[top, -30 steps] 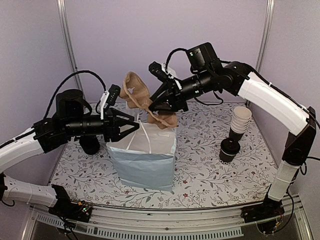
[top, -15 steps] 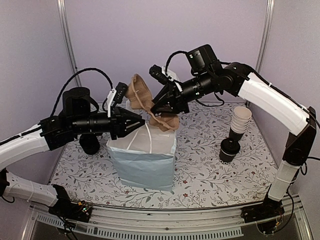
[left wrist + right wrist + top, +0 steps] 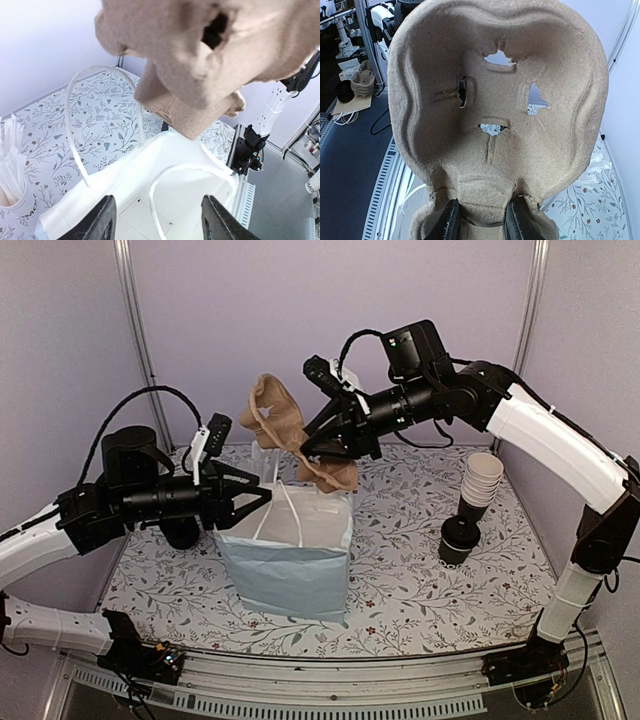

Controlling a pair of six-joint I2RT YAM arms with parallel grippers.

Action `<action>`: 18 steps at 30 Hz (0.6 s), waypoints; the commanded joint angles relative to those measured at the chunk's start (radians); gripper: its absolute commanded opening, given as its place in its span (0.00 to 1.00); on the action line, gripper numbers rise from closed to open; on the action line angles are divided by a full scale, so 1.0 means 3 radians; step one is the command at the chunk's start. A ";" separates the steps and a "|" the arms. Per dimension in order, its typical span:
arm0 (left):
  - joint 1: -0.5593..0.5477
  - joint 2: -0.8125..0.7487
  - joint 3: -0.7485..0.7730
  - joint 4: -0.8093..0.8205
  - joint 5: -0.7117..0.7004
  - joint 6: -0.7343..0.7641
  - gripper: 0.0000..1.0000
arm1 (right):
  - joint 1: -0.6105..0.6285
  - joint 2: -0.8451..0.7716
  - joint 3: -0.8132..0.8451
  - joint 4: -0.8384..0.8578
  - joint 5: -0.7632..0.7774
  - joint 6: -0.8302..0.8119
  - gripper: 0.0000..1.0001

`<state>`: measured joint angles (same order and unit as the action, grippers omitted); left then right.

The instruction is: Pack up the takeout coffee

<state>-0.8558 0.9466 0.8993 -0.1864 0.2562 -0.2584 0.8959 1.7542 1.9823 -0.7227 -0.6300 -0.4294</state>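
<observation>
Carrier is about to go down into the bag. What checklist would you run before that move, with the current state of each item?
1. Grip of the right gripper on the pulp cup carrier: ok, fingers clamp its narrow middle.
2. The pale blue paper bag upright, mouth open: ok.
3. Carrier above the bag mouth: ok, its lower end hangs over the far rim.
4. Carrier level: not ok, steeply tilted.
5. Opening free of handles: not ok, one white handle arcs across it.
6. Bag steadied by the left gripper: not ok, jaws open beside the rim, gripping nothing.
</observation>
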 commanded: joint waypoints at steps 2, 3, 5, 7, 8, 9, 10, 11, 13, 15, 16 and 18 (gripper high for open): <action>-0.0062 0.0345 0.0121 -0.0150 0.0102 -0.0265 0.60 | 0.0015 -0.0076 0.0004 0.0075 -0.0007 0.0011 0.28; -0.0089 0.0436 0.0201 -0.0202 0.0112 -0.0277 0.59 | 0.0016 -0.0072 0.0006 0.0077 0.0002 0.0010 0.28; -0.0117 0.0599 0.0358 -0.0385 -0.0004 -0.0292 0.56 | 0.0016 -0.0069 0.0005 0.0076 0.0013 0.0005 0.28; -0.0120 0.0696 0.0458 -0.0462 -0.0046 -0.0273 0.52 | 0.0017 -0.0074 0.0004 0.0074 0.0021 0.0000 0.28; -0.0118 0.0715 0.0478 -0.0452 -0.0047 -0.0265 0.47 | 0.0018 -0.0074 0.0004 0.0072 0.0024 0.0000 0.28; -0.0119 0.0718 0.0476 -0.0430 -0.0029 -0.0253 0.41 | 0.0016 -0.0078 0.0004 0.0072 0.0028 -0.0001 0.27; -0.0121 0.0709 0.0468 -0.0397 0.0005 -0.0248 0.36 | 0.0016 -0.0079 0.0004 0.0072 0.0029 -0.0001 0.27; -0.0122 0.0688 0.0450 -0.0359 0.0026 -0.0247 0.31 | 0.0018 -0.0082 0.0004 0.0068 0.0036 -0.0001 0.27; -0.0131 0.0600 0.0394 -0.0267 0.0061 -0.0253 0.22 | 0.0015 -0.0092 -0.0006 0.0067 0.0048 -0.0001 0.28; -0.0154 0.0439 0.0286 -0.0139 0.0040 -0.0280 0.13 | 0.0016 -0.0095 -0.0021 0.0067 0.0055 0.0003 0.28; -0.0165 0.0343 0.0214 -0.0074 0.0003 -0.0293 0.09 | 0.0016 -0.0095 -0.0026 0.0067 0.0052 0.0004 0.28; -0.0192 0.0106 0.0035 0.0092 -0.0049 -0.0313 0.02 | 0.0019 -0.0088 -0.0037 0.0075 0.0029 0.0024 0.27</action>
<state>-0.8848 1.0973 0.9783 -0.2630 0.2527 -0.3435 0.8959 1.7542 1.9823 -0.7155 -0.6258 -0.4297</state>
